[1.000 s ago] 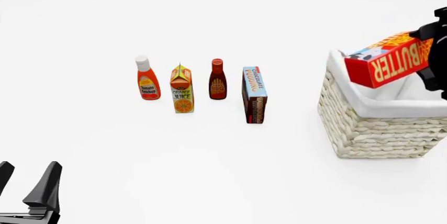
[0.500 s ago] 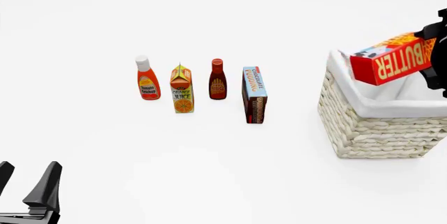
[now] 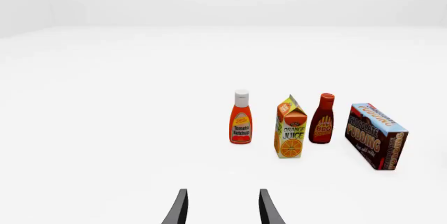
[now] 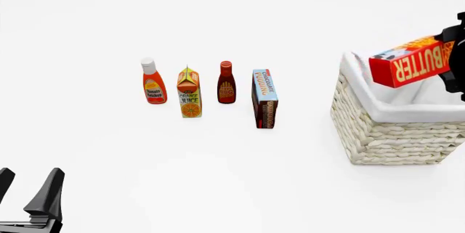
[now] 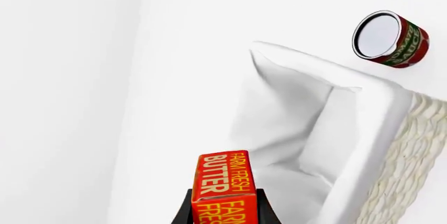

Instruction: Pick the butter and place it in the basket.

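**Butter held over the basket**

The right end effector (image 5: 223, 211) pinches the butter (image 4: 411, 62), tilted in the air above the basket (image 4: 385, 129). The left end effector (image 3: 222, 208) rests spread, low over the surface (image 4: 218, 167).

From my seat the basket (image 4: 392, 135) reads as rough woven wicker, pale and matt, with a smooth white cloth lining (image 5: 314, 124) folded over its rim. The butter (image 4: 413, 62) looks like a printed cardboard box with a slightly glossy face. I see the same printed carton look on the juice carton (image 4: 189, 93) and the pudding box (image 4: 265, 98). The ketchup bottle (image 4: 152, 82) and sauce bottle (image 4: 226, 83) look like smooth shiny plastic. The can (image 5: 390, 38) appears metal with a paper label. The table (image 4: 218, 178) is plain matt white, and both grippers' fingers (image 3: 180, 208) are matt black.
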Controlling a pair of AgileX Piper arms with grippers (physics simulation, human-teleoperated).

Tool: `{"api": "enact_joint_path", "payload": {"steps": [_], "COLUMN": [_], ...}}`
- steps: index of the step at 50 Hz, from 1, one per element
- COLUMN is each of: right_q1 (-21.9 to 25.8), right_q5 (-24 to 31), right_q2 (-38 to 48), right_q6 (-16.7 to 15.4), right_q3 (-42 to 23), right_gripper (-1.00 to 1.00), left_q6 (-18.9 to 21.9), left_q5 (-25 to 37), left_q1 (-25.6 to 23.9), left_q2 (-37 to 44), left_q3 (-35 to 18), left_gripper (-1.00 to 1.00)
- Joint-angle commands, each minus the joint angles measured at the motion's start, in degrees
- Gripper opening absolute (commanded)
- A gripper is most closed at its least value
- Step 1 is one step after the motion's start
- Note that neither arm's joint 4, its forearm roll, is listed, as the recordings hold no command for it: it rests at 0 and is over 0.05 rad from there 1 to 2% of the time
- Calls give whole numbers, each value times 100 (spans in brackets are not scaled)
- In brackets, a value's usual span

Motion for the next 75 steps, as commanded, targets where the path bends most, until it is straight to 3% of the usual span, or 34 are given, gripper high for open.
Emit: {"api": "enact_joint_path", "payload": {"steps": [1,75], "right_q1": [-112,-624], "right_q5": [-215,-804], "right_q2": [149,1158], "right_q6": [71,-107], "right_q3": [-76,-106], "right_gripper": [-100,-100], "left_q6": [0,0], "left_q5": [0,0], "left_q1": [0,0], "left_q2": [0,0], "left_q3": [0,0], "left_gripper": [100,100]}}
